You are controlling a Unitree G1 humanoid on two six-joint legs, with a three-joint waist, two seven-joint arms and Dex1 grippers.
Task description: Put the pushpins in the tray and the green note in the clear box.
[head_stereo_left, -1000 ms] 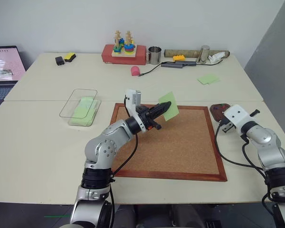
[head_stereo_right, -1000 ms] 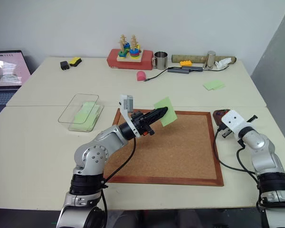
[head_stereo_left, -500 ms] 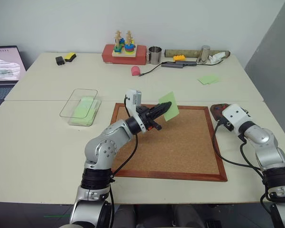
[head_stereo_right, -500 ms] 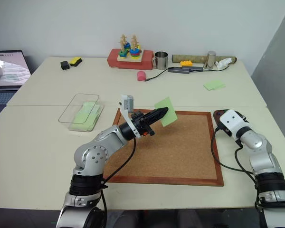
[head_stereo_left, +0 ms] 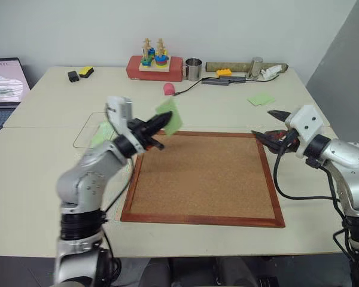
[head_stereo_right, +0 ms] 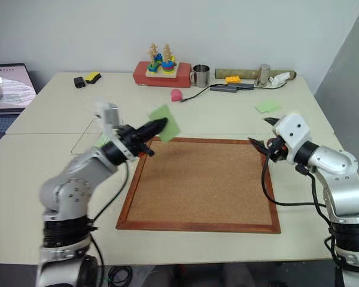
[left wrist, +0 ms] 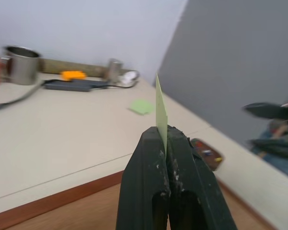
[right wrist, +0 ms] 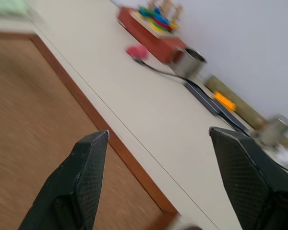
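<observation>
We saw the left claw (head_stereo_left: 162, 121) clenched on the green note (head_stereo_left: 170, 115), held above the surface at the corkboard's (head_stereo_left: 203, 179) eleven o'clock corner. The right claw (head_stereo_left: 269, 124) stood wide apart, empty.

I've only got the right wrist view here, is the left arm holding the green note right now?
Observer: Yes, the left gripper is shut on the green note, which is up in the air.
Operator: Where's the clear box from there?
Observer: The clear box sits to the robot's left of the note, partly behind the left arm.
Operator: And the tray?
Observer: The tray lies by the far right corner of the corkboard, near the open right gripper, with small coloured bits in it.
</observation>
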